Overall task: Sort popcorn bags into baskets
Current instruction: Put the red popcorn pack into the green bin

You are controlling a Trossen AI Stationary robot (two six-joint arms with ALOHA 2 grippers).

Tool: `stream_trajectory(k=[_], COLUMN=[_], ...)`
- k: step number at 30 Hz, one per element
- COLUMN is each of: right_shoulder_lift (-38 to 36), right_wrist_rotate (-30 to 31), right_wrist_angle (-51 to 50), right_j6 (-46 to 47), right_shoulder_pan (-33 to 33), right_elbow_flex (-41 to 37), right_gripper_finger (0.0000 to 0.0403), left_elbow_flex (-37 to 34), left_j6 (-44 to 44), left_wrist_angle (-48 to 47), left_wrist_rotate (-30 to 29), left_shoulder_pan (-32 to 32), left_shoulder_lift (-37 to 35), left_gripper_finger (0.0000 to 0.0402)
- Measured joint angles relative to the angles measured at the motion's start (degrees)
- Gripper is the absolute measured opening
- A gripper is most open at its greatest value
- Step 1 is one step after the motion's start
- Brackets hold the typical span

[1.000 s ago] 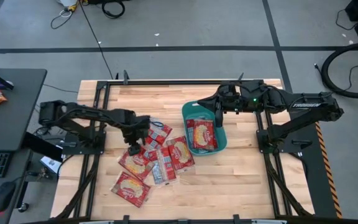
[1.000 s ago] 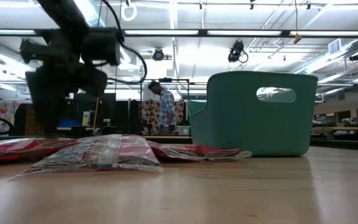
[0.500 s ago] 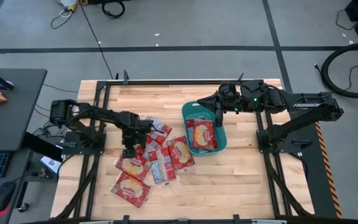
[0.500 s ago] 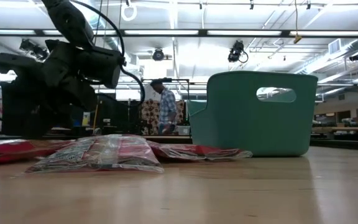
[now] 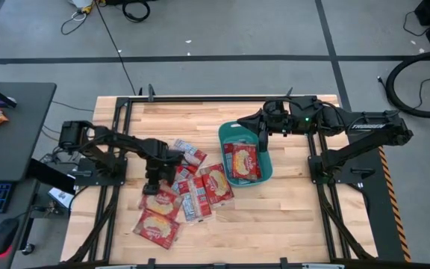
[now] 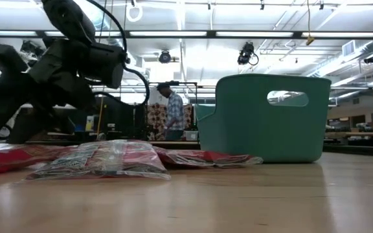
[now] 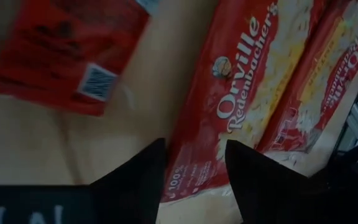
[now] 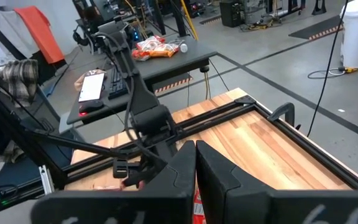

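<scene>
In the left wrist view, the left tool (image 7: 191,168) hangs directly over a red popcorn bag (image 7: 241,106), its two dark fingers apart with the bag's lower edge showing between them. White script on that bag reads "Orville Redenbacher's", with "100%" printed near its corner. A second red bag (image 7: 73,53) beside it shows a barcode label.

From above, the left tool (image 5: 154,177) sits at the near-left part of the loose pile of popcorn bags (image 5: 189,190) spread on the wooden desk (image 5: 290,217). Just right of the pile stands the teal basket (image 5: 226,133), with red bags lying inside.

Farther back, the right tool (image 5: 261,138) hovers over the basket's rim, its fingers (image 8: 182,165) pressed together with nothing between them.
</scene>
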Motion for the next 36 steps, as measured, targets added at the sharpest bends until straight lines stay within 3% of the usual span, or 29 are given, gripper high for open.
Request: stream_trajectory(k=[11, 22, 36], right_shoulder_lift=[0.0, 0.0, 0.0], right_wrist_rotate=[0.0, 0.0, -0.4], right_wrist_angle=[0.0, -0.2, 0.1], right_j6=[-0.2, -0.7, -3.1], right_shoulder_pan=[0.0, 0.0, 0.0], right_elbow_flex=[0.0, 0.0, 0.0], right_gripper_finger=[0.0018, 0.0018, 0.0018], left_elbow_flex=[0.0, 0.0, 5.3], left_j6=[-1.9, -7.7, -10.8], left_wrist_angle=[2.0, 2.8, -8.2], left_wrist_rotate=[-6.7, -10.2, -13.2], left_shoulder_pan=[-8.1, -9.6, -9.4], left_shoulder_lift=[0.0, -0.2, -0.6], left_gripper_finger=[0.0141, 0.0017, 0.0014])
